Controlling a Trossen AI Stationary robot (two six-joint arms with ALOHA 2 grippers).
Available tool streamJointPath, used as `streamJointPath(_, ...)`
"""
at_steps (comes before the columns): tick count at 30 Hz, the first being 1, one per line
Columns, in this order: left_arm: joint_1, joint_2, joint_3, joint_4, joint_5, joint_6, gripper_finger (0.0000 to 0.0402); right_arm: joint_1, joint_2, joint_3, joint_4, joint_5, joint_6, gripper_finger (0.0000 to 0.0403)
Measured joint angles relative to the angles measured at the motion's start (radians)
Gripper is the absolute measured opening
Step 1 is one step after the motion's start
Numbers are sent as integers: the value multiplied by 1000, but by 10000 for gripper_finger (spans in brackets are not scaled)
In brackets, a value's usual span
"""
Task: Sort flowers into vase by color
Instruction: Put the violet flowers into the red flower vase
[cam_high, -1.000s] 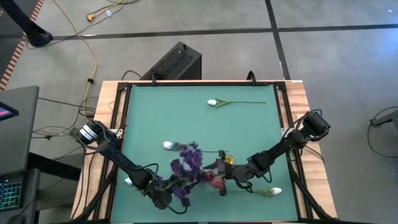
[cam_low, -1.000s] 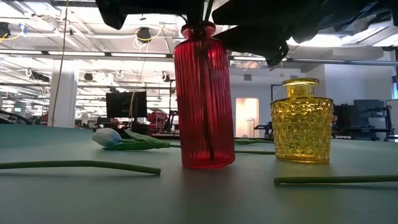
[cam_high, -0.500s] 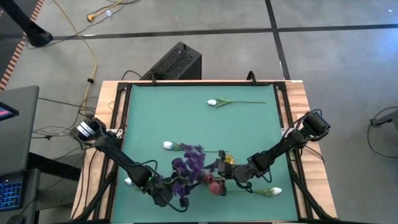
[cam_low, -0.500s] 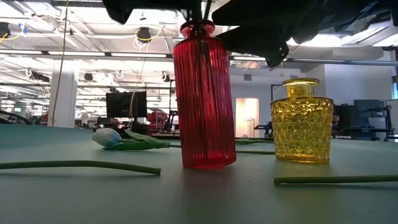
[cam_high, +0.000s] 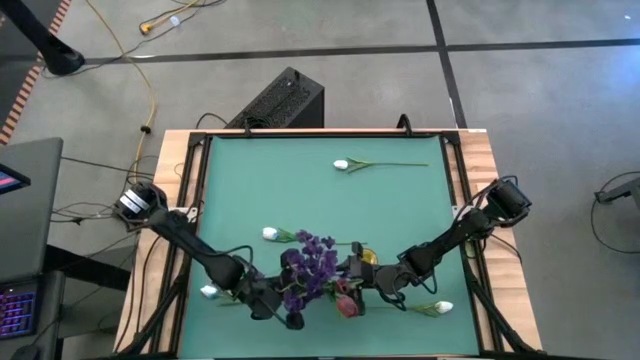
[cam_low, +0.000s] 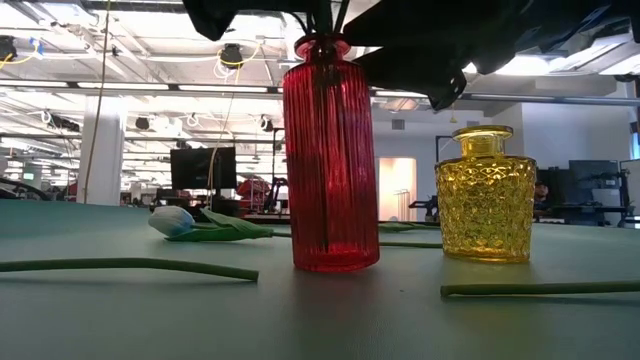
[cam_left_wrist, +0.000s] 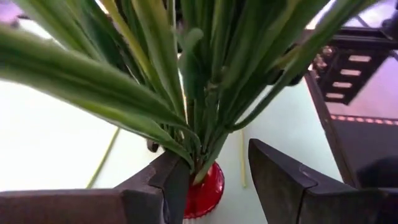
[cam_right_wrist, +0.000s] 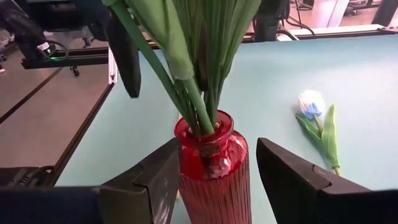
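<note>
A ribbed red vase (cam_low: 330, 160) stands on its base near the table's front edge and holds a bunch of purple flowers (cam_high: 310, 262). Their green stems (cam_left_wrist: 205, 106) stick into its mouth. My right gripper (cam_right_wrist: 217, 146) is at the vase from the table's right. My left gripper (cam_left_wrist: 216, 154) is open, with the stems between its fingers just above the vase's mouth; whether it touches them I cannot tell. A yellow vase (cam_low: 486, 195) stands just behind. Several white flowers lie flat on the mat, one at the far side (cam_high: 343, 165). My right gripper has the red vase's shoulder (cam_right_wrist: 186, 158), just below the neck, between its two fingers. One finger (cam_right_wrist: 158, 177) lies against the glass; the other (cam_right_wrist: 289, 177) stands very close to the opposite side. The fingers come nearly level from the table's right. The vase stands upright on the mat.
White flowers lie at the left (cam_high: 208, 292), the middle (cam_high: 270, 234) and the near right (cam_high: 443, 309). In the low view two green stems (cam_low: 130, 266) (cam_low: 540, 289) lie in front of the vases. The mat's far half is mostly bare.
My left gripper has stayed about where it was. The purple blooms have swung from leaning left to standing more upright over the vase. The vase's top rocked slightly and now stands straight; its base stayed put.
</note>
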Motion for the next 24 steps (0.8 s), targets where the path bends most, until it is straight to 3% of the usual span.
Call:
streamJointPath(8, 49, 0, 1, -25, 162, -24, 151, 1, -61, 0, -143, -69, 2, 234)
streamJointPath(19, 63, -21, 1, -92, 217, -52, 151, 1, -236, 0, -436, -83, 43, 234)
streamJointPath(24, 73, -43, 1, -136, 268, -70, 151, 6, -273, 0, -489, -99, 62, 234)
